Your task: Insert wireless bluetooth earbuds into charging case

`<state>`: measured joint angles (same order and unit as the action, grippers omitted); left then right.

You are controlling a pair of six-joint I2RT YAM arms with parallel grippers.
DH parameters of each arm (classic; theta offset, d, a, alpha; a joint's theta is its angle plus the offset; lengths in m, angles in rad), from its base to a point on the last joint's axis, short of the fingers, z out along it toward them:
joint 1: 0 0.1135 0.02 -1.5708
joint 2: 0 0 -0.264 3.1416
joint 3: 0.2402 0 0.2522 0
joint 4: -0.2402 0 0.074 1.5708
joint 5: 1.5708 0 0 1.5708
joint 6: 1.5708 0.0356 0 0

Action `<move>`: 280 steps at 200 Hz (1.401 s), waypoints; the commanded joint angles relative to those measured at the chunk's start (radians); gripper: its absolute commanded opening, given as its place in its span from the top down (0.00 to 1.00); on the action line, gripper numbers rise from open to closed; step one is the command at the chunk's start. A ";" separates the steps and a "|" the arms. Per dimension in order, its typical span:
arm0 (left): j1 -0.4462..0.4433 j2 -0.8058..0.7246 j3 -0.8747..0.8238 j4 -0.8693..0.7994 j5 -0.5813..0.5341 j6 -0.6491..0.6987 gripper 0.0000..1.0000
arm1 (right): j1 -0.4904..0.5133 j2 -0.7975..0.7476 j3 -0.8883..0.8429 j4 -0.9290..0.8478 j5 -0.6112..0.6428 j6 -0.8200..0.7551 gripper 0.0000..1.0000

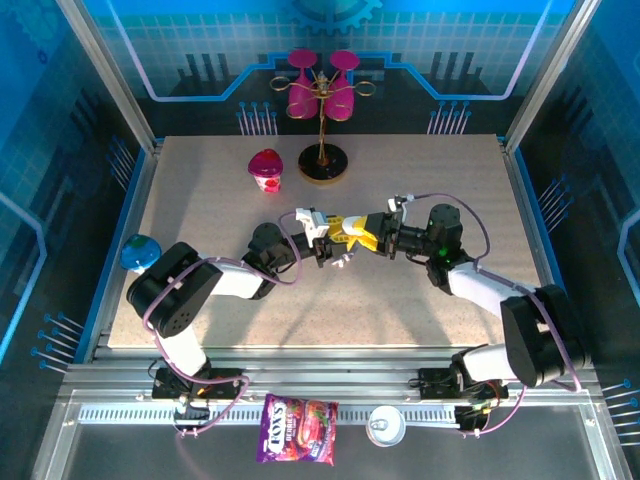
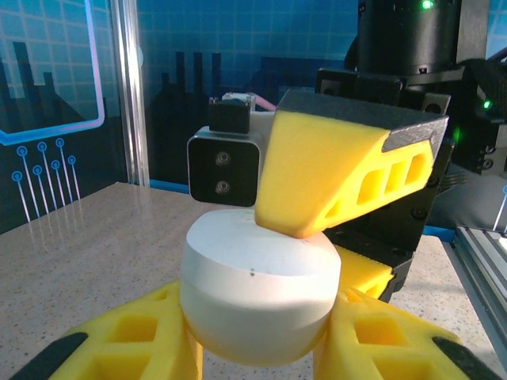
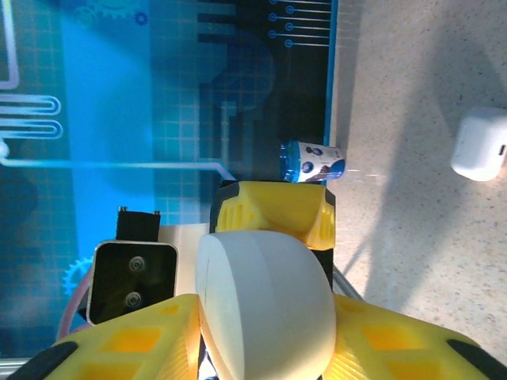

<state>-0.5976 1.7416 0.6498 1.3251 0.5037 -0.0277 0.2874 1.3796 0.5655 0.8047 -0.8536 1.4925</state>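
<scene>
A white pebble-like charging case (image 2: 257,293) (image 3: 265,309) is held closed above the middle of the table, between both grippers. My left gripper (image 2: 257,336) (image 1: 333,246) is shut on its lower half from both sides. My right gripper (image 3: 265,340) (image 1: 362,238) comes from the opposite side. One of its fingers (image 2: 333,174) presses on the case's lid and both pads touch the case. In the right wrist view a left finger (image 3: 273,210) shows behind the case. The earbuds are hidden.
A second white case (image 3: 479,144) lies on the table beyond the grippers. At the back stand a pink cup rack (image 1: 322,100) and a pink pot (image 1: 266,170). A blue-lidded tub (image 1: 140,252) sits at the left edge. A candy bag (image 1: 298,428) lies in front of the table.
</scene>
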 commanded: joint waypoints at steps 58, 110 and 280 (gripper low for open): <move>-0.027 -0.043 0.021 0.076 0.042 0.010 0.74 | -0.011 0.064 -0.032 0.163 0.017 0.094 0.78; -0.009 -0.051 -0.024 0.049 0.011 0.041 0.34 | -0.030 0.043 -0.013 0.042 0.018 -0.035 0.81; -0.003 -0.386 -0.068 -0.905 -0.407 0.193 0.01 | -0.106 0.495 0.483 -0.660 0.428 -0.668 0.80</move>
<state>-0.6014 1.3960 0.5529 0.5976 0.2005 0.1413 0.1997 1.8088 0.9852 0.2214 -0.4961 0.8948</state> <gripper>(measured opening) 0.994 0.254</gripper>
